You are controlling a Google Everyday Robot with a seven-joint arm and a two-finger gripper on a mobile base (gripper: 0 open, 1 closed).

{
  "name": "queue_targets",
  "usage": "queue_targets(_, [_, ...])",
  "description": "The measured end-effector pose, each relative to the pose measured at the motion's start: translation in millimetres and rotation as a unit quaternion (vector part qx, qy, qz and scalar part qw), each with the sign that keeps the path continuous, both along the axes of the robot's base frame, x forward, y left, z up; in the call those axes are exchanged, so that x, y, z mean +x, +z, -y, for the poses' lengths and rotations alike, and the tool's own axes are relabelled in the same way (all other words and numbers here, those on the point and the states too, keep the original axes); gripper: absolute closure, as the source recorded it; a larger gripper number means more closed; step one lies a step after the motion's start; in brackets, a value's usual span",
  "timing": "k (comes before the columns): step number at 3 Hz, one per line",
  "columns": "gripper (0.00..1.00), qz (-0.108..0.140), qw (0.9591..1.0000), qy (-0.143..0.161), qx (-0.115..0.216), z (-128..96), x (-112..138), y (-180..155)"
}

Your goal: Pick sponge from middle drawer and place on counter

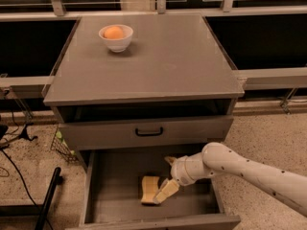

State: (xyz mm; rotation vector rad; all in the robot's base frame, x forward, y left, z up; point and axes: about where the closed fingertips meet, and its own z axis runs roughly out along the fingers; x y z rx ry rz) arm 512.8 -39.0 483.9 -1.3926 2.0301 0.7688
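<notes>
We judge the small pale-yellow foam sponge [149,189] light and squashy; the gripper [168,175], spread wide beside it in the shallow grey drawer [115,176], should pinch its waist.

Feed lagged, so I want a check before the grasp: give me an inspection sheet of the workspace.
Surface: counter, grey, carries one bowl.
Job's things: sponge lies on the floor of the open middle drawer, not lifted.
Clutter: white bowl holding an orange ball, at the counter's back left.
Grippers: gripper down inside the drawer, jaws open, one pad against the sponge's right edge.
Cables: black cables on the ground at left.
Surroundings: speckled floor; wire basket and black bar at left, dark panels behind the counter.
</notes>
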Motion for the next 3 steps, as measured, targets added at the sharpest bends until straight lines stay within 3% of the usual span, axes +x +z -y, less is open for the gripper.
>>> queue_targets(1, [0.00,0.034,0.9954,0.088,0.017,-7.3,0.8,-3.2])
queue_targets(2, [0.00,0.045,0.9918,0.119,0.015,-6.7,-6.6,-3.4])
queue_targets(3, [0.00,0.066,0.9910,0.116,0.001,-10.7,-4.1,-12.6])
